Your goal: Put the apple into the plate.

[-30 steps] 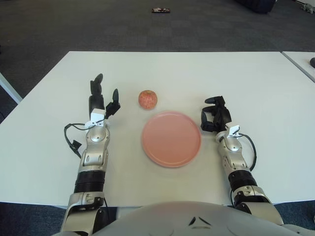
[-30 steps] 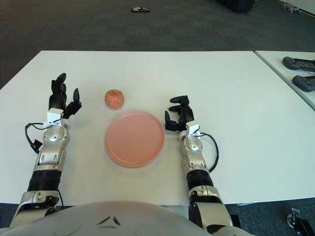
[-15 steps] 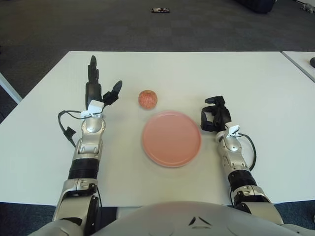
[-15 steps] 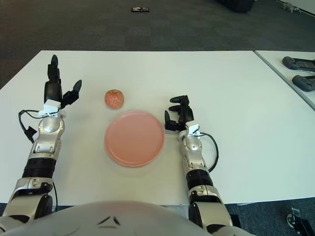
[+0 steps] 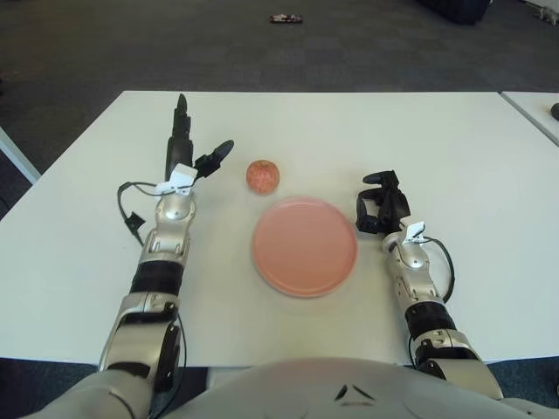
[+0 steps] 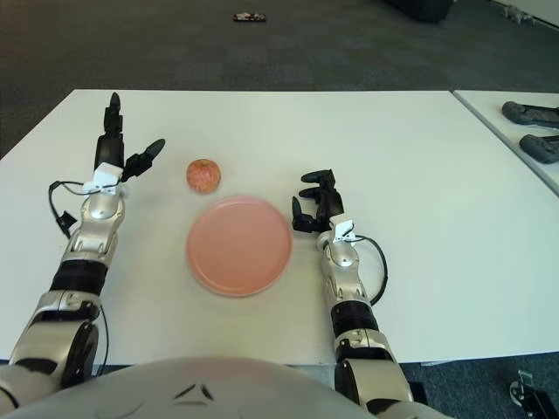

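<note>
Spread wide and holding nothing, the fingers (image 5: 181,131) of the left hand (image 5: 188,157) stand just left of the apple (image 5: 262,175), apart from it. The apple sits on the bench (image 5: 454,140) just beyond the plate (image 5: 304,246). The right hand (image 5: 382,202), fingers curled and empty, shows right of the plate. A sideways nudge could roll the round apple away. Only the right eye view shows dark handsets (image 6: 533,129) at far right.

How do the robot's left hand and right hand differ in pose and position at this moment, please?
The left hand has its fingers spread open and reaches toward the apple, while the right hand has its fingers curled and shows beside the plate on its right. The left hand sits farther up the table than the right. Both hold nothing.
</note>
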Motion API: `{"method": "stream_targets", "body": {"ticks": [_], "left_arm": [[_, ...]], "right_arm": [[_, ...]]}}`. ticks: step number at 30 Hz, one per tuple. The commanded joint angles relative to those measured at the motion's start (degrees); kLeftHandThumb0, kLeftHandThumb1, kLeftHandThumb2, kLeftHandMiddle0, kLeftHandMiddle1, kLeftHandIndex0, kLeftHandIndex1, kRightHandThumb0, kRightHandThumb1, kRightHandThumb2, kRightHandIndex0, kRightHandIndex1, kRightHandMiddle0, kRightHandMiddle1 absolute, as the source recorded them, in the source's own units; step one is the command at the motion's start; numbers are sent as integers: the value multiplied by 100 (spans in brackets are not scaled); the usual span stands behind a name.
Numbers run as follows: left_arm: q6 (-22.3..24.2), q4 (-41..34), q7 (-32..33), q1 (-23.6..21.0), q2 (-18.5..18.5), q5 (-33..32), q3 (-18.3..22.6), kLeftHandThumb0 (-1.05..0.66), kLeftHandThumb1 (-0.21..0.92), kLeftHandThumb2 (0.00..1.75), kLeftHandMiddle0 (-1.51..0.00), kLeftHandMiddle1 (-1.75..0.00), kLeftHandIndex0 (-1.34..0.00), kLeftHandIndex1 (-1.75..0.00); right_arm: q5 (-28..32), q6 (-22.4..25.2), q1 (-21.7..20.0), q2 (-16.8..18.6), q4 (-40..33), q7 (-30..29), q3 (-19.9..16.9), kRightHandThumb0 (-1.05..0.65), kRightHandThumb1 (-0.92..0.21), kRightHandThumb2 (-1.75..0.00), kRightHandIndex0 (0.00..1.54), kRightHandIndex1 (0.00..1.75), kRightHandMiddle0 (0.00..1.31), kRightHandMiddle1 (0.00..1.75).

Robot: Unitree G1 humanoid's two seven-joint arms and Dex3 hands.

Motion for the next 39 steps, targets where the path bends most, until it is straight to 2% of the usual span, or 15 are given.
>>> {"method": "stream_targets", "body": {"ticks": [1,11,19,27,39], "left_arm": [[-30,367,-80,-297,16,55,-131,-105,92,8,0,0,0,0],[57,1055,-194,-714,67,187,-434,-105,91,6,0,0,0,0],[-93,1397,-330,-905,103,279,-630,-105,91,5,0,0,0,0],[-205,1521,-633,-978,119,218,-747,-105,91,4,0,0,0,0],[-134,1277,-1313,-958,154,197,-965,-105,90,2,0,0,0,0]], "right_arm": [[41,167,114,33,111,41,-1,-5,-32,-128,127,175,102,175],[40,5,112,52,205,71,-11,-5,-32,-128,127,175,103,175],[38,66,135,84,178,3,-25,-5,-32,-128,128,175,103,175],[54,-90,141,111,260,38,-50,-4,-32,-128,128,175,103,175],[7,-93,123,133,309,-37,-60,-4,-31,-128,129,175,103,175]]}}
